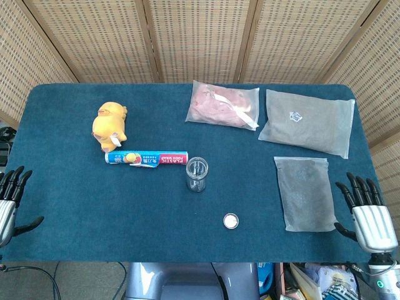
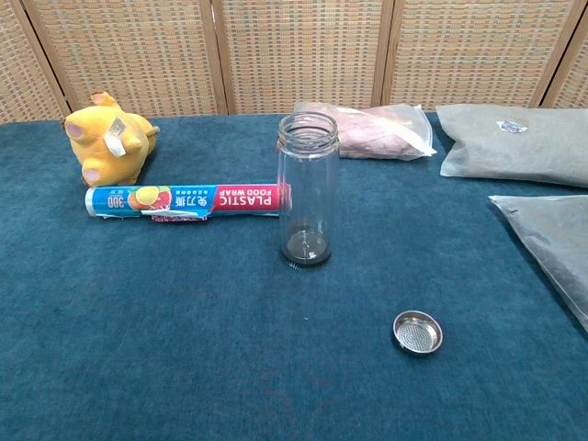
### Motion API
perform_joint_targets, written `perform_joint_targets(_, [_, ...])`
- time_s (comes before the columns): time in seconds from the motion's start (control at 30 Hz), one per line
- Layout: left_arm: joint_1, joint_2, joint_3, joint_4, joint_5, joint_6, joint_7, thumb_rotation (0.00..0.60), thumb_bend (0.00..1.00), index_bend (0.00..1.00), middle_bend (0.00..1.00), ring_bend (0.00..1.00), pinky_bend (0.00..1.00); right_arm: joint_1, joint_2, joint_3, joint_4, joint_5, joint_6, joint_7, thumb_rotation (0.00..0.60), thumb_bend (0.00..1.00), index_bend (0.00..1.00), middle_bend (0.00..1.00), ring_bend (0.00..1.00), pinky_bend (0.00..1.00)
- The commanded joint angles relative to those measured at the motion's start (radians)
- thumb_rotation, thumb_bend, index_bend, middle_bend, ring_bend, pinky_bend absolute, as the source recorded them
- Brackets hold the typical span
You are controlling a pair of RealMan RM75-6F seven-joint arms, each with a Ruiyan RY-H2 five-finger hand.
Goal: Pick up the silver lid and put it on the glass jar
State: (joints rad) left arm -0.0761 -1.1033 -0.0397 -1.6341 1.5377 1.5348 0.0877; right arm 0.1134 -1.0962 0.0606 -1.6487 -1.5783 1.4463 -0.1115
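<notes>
Silver lid (image 2: pixel 417 332) lies apparently rim-up on the table (image 1: pixel 75 187), near the upright, uncapped glass jar (image 2: pixel 307 188); right hand (image 1: pixel 369 215) moves in from the right edge, left hand (image 1: pixel 9 201) waits at the left edge, both with fingers spread, empty.

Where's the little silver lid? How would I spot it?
Find the tall glass jar standing mid-table on the blue cloth. The silver lid lies nearer the front edge, to the jar's right, apart from it. It's the only small, round, shiny thing there.
</notes>
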Motion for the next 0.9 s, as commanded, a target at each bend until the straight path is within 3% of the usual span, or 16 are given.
perform_joint_targets(0.03, [-0.002,0.0,0.0,-0.002,-0.007,-0.007,0.005,0.6,0.06,0.0,0.0,0.0,0.0,0.107,0.014,-0.018,-0.026,-0.05,-0.154,0.207,0.6,0.17,0.41,0.0,0.0,0.0])
perform_joint_targets(0.2, [-0.005,-0.006,-0.002,-0.001,-0.018,-0.018,0.015,0.6,0.06,0.0,0.0,0.0,0.0,0.183,-0.061,-0.018,-0.022,-0.031,-0.273,0.24,0.6,0.33,0.47,0.0,0.0,0.0])
perform_joint_targets(0.4, [-0.008,-0.006,-0.003,0.0,-0.026,-0.026,0.019,0.6,0.06,0.0,0.0,0.0,0.0,0.252,-0.121,0.002,-0.042,0.062,-0.399,0.139,0.6,0.44,0.49,0.0,0.0,0.0])
perform_joint_targets(0.9, [-0.016,-0.006,-0.008,0.004,-0.042,-0.044,0.015,0.6,0.06,0.0,0.0,0.0,0.0,0.338,-0.268,0.026,-0.109,0.273,-0.522,-0.039,0.6,0.46,0.49,0.0,0.0,0.0])
